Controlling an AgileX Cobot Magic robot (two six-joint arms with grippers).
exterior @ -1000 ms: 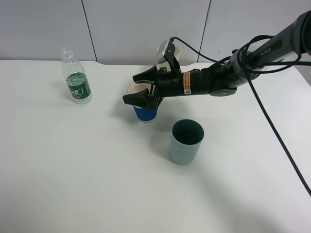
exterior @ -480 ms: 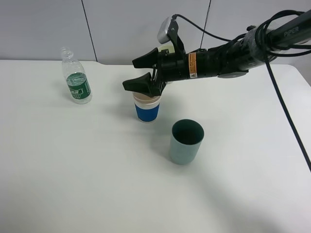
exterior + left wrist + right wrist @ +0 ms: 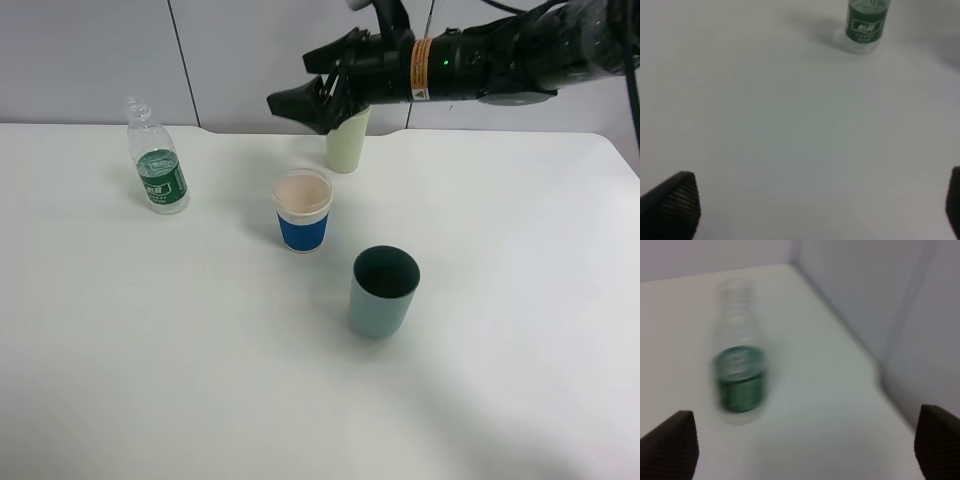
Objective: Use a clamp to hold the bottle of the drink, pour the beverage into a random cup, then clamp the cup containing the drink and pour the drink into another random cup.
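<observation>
Right gripper [image 3: 305, 88] hangs high over the far part of the white table [image 3: 150, 380], jaws spread and holding nothing, its black fingers pointing toward the left of the high view. Nearest the camera stands the grey-teal tumbler [image 3: 383, 291], upright with its mouth up. Just behind it and to its left stands the blue-sleeved cup [image 3: 302, 211], also upright, well below the gripper and clear of it. Farther left stands the bottle [image 3: 157, 158], long axis vertical, neck up and uncapped, well apart from both cups; the right wrist view catches it [image 3: 740, 375] only as a blur. At the back, partly behind the gripper, stands a pale yellow-green cup [image 3: 347, 140]. The left gripper [image 3: 810, 200] is spread wide over bare table with nothing between its pads. A second ago the right gripper's jaws sat at the top of the blue-sleeved cup; since then the arm has lifted away, leaving that cup in place.
</observation>
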